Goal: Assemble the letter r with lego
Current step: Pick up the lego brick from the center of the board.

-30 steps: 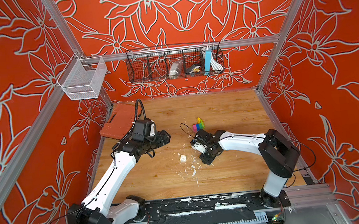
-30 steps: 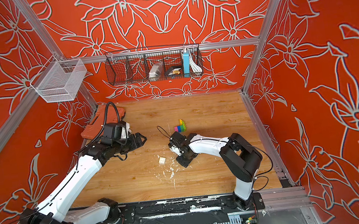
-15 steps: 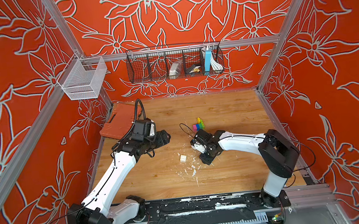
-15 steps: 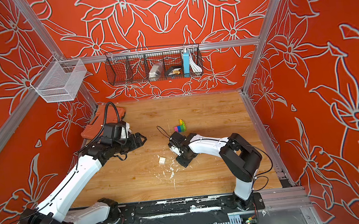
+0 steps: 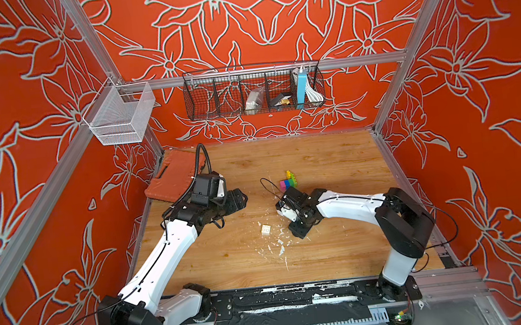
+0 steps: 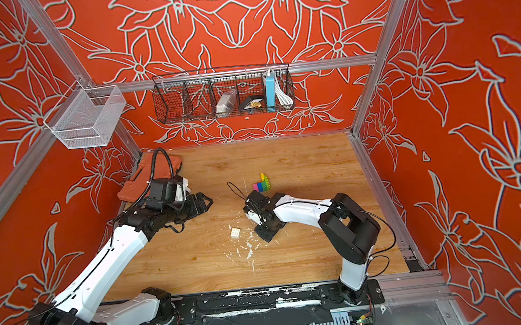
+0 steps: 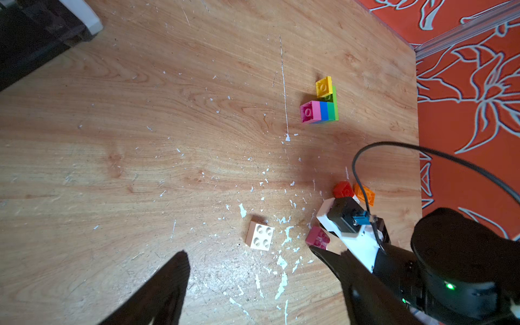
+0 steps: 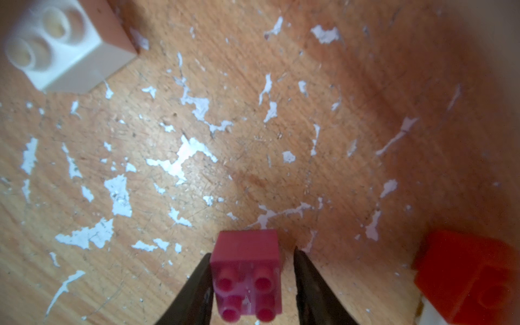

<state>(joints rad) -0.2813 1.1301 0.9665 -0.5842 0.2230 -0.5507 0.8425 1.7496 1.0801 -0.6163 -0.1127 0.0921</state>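
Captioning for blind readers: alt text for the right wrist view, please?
A dark pink brick, studs facing the camera, sits between the black fingers of the right tool; one finger touches it, the other stands slightly clear. A white brick and a red brick lie apart from it on the white-flecked wooden table.

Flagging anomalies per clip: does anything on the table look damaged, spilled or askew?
White flecks litter the wooden table around the white brick, apparently chipped coating. The dark pink brick inside the right tool sits upright, studs up.
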